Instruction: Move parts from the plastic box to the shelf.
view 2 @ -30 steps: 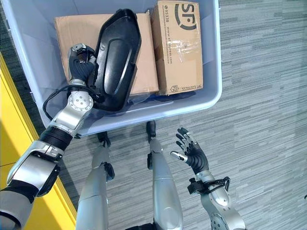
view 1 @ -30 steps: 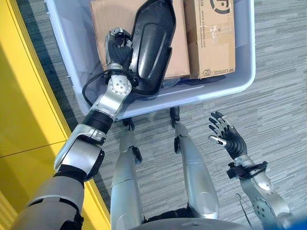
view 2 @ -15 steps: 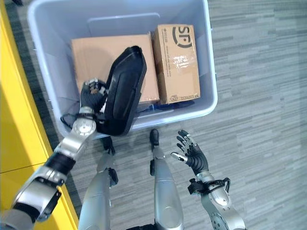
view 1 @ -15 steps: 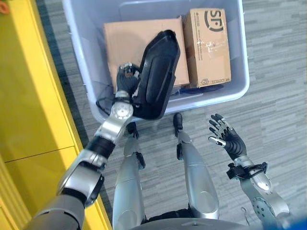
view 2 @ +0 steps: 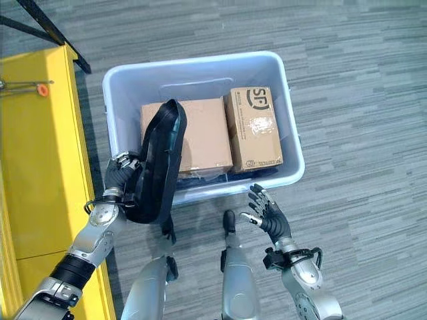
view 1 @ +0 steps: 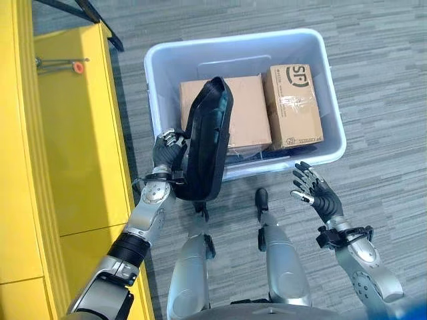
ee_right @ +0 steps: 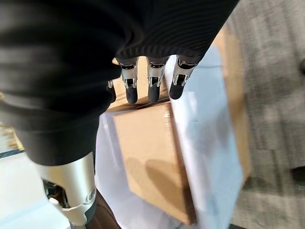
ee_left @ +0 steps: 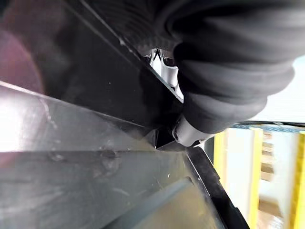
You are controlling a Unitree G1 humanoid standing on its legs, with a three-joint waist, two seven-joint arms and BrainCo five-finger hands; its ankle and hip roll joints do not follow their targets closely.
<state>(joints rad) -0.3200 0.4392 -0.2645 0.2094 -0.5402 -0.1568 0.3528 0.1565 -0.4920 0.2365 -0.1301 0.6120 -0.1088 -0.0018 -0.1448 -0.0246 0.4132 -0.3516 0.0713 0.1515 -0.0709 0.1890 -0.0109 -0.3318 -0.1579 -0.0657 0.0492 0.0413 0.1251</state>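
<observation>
Grey floor, yellow shelf (view 1: 73,153) at 9 o'clock. Left hand (view 1: 167,148) gripped black part (view 1: 203,143) over plastic box (view 1: 160,67); right hand (view 1: 319,195) spread wide.

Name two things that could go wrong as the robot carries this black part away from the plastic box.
1. The left hand grips the long black part by one edge, so the part may swing or slip loose.
2. The part's lower end hangs over the plastic box's near wall, beside the yellow shelf; a turn towards the shelf could knock it against either.
The open right hand gives no support.
</observation>
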